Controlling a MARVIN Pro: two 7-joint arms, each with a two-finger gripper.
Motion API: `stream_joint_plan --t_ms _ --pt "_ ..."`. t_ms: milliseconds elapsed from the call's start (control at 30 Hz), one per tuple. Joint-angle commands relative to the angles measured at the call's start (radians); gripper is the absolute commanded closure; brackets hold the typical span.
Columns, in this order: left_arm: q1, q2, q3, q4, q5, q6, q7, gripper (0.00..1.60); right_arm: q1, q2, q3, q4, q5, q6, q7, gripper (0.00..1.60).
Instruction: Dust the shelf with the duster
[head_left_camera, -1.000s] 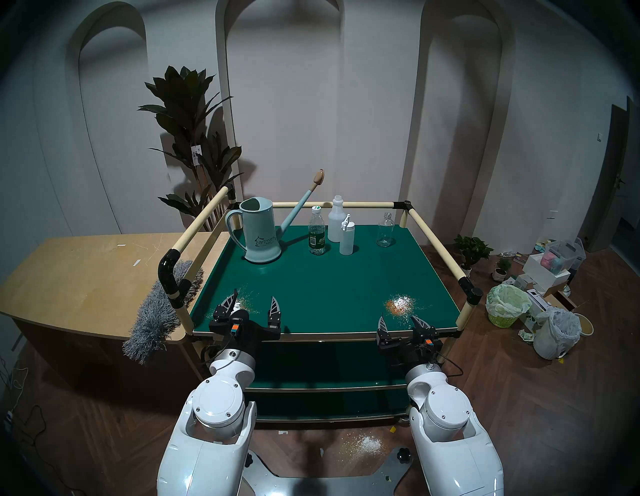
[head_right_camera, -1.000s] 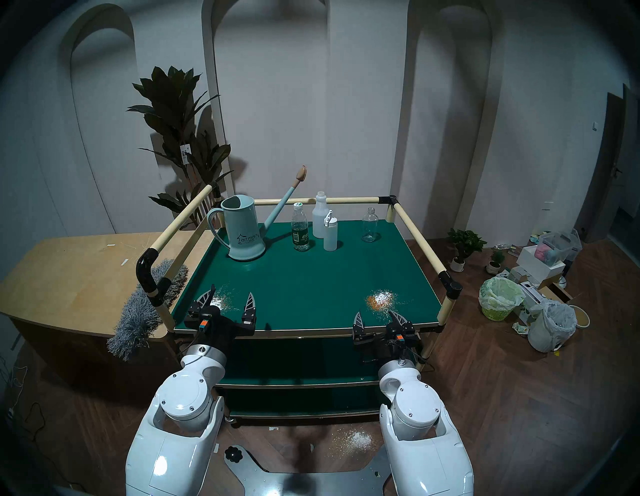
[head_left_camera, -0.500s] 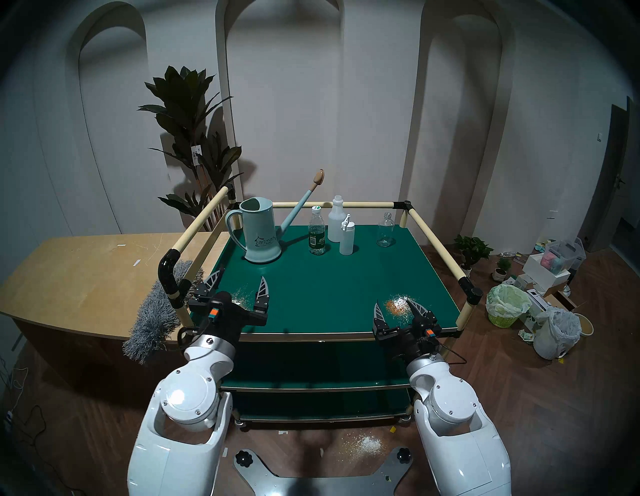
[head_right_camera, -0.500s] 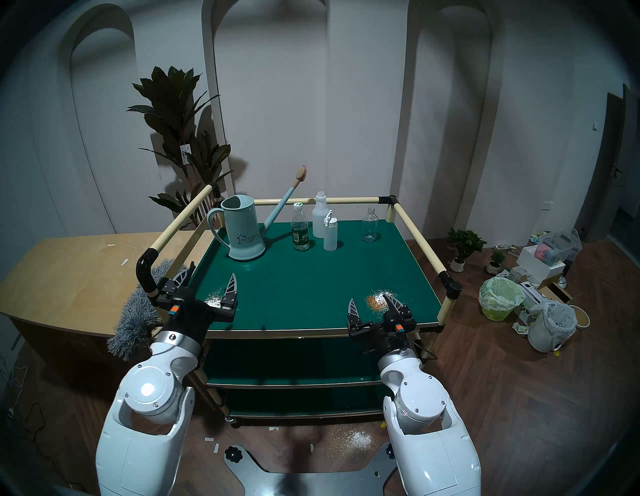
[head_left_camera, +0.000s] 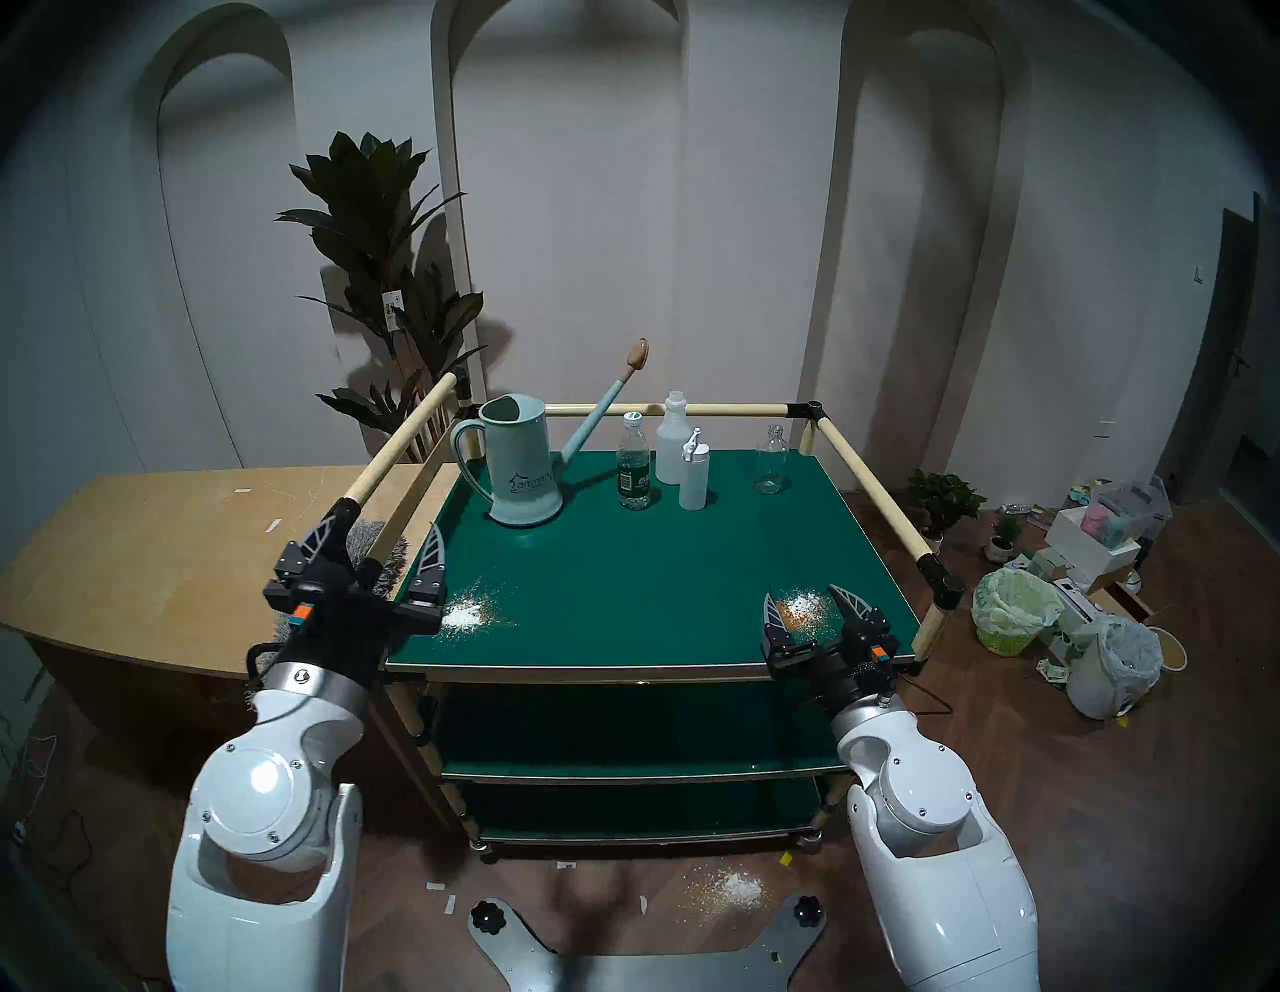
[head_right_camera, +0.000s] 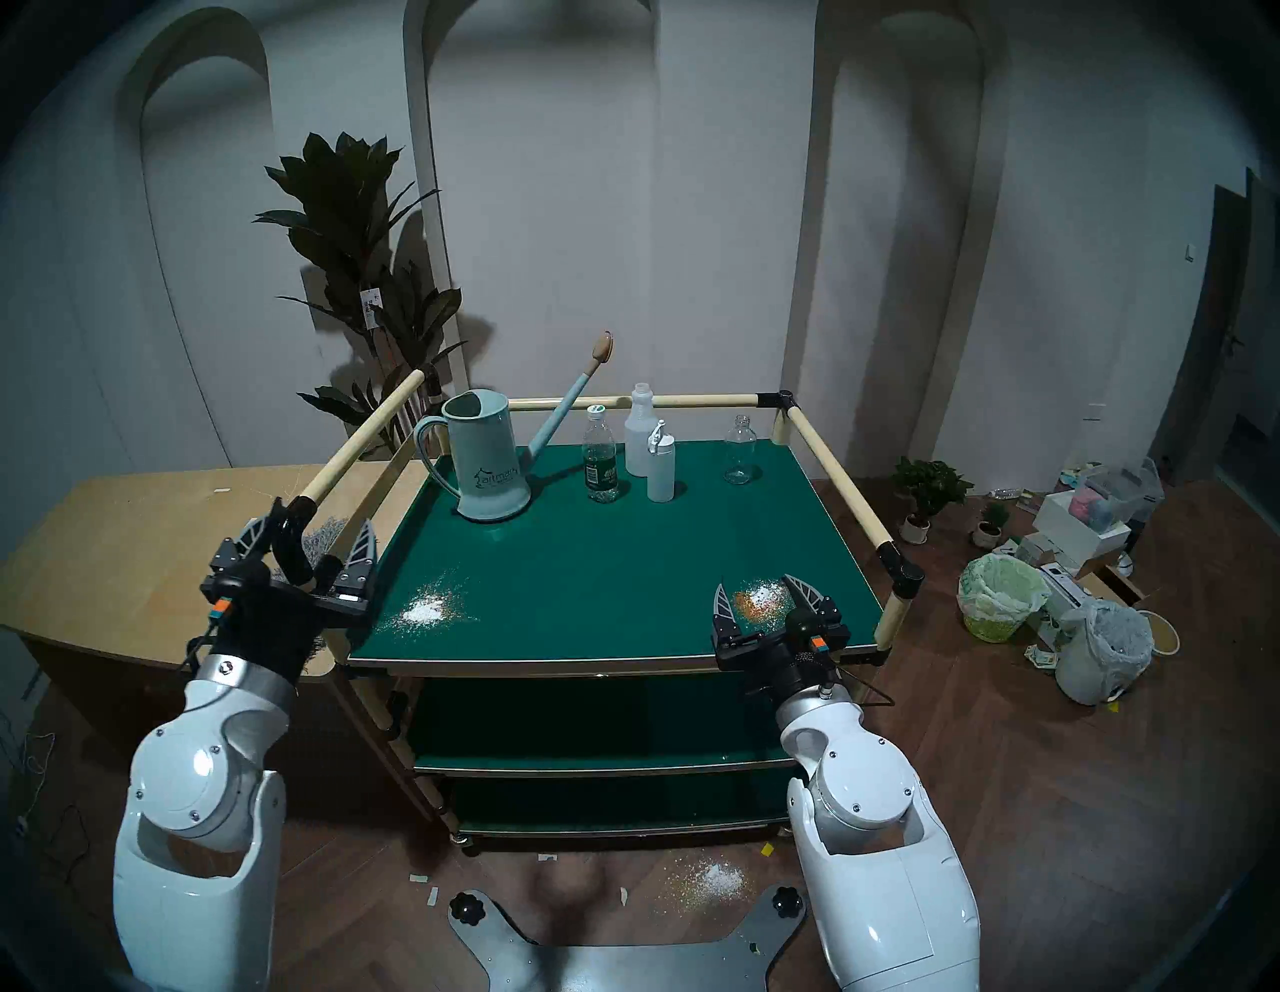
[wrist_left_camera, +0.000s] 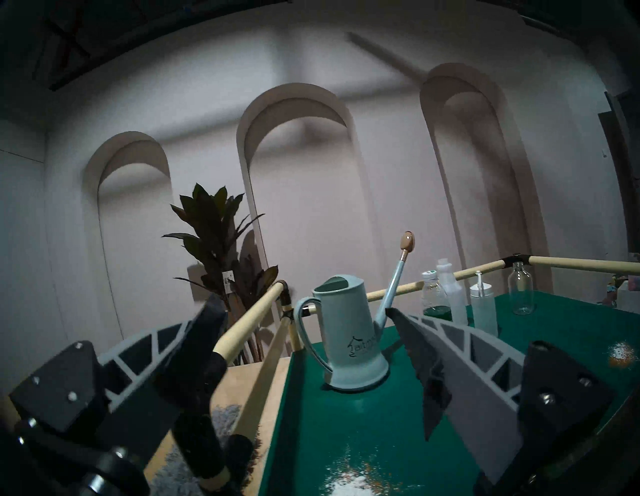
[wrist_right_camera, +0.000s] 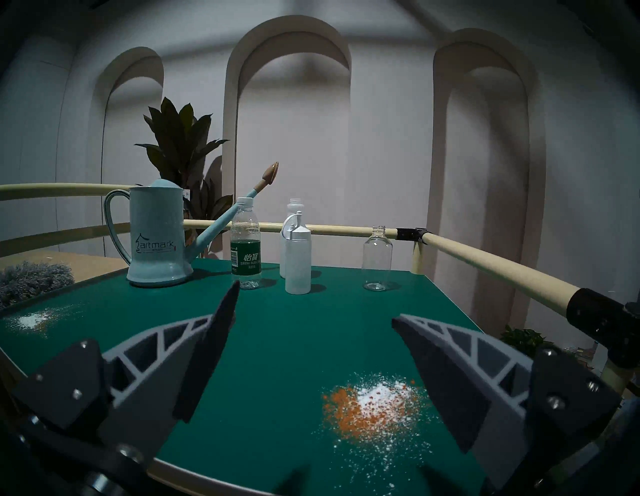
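Lying lengthwise on the counter (head_left_camera: 159, 554) left of the shelf (head_left_camera: 644, 582), the duster (head_left_camera: 377, 547) sits directly below the left gripper (head_left_camera: 377, 547). That gripper is wide open and empty, nearer by far. The right gripper (head_left_camera: 810, 601) hovers open and empty over the shelf's right spill.

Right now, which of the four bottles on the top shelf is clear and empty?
The clear glass bottle, standing alone at the far right of the shelf; the other three cluster beside the watering can.

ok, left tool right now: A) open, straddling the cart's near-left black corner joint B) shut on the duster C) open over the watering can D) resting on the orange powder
A: the left tool is open with the black corner joint between its fingers; the duster lies ungrasped behind the joint.
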Motion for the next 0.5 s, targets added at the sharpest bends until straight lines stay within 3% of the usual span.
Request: stream_joint_plan --t_ms 0,267,467 --pt "0.117 -0.020 -0.149 -0.093 -0.074 0.009 -0.009 0.00 0.013 0.002 0.006 -0.012 0.008 -0.008 0.005 0.00" --pt "0.211 -0.070 -0.286 -0.018 -0.169 0.061 -0.030 0.00 0.022 0.003 0.015 -0.017 0.023 -0.012 0.013 0.00" --pt "0.269 -0.071 -0.384 0.067 -0.271 0.091 -0.072 0.00 0.026 0.002 0.024 -0.022 0.036 -0.016 0.017 0.00"
